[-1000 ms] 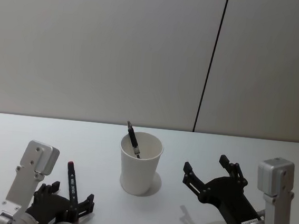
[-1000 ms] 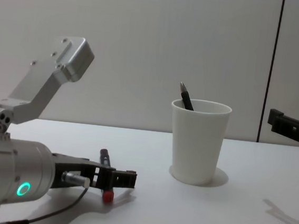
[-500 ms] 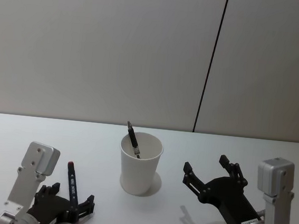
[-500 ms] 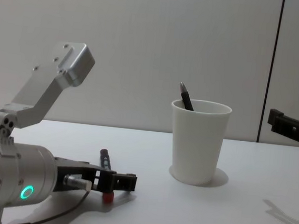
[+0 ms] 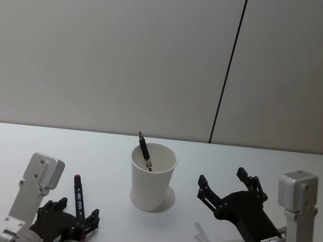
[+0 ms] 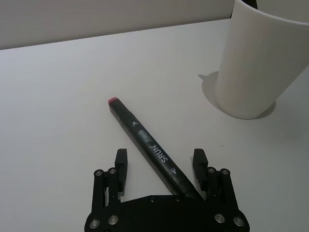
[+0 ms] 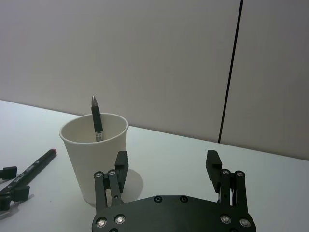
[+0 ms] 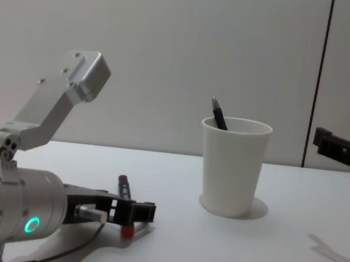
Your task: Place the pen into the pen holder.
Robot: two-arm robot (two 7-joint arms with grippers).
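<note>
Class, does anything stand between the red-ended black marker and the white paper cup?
Nothing visible: bare table separates black marker and white paper cup. The open left gripper straddles the marker; a black pen leans inside the cup; the right gripper hovers right of it.

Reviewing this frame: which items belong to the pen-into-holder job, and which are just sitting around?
Job: black marker on the table; white paper cup; left gripper, open astride the marker.
Not involved: black pen already in the cup; right gripper, open, beside the cup.
</note>
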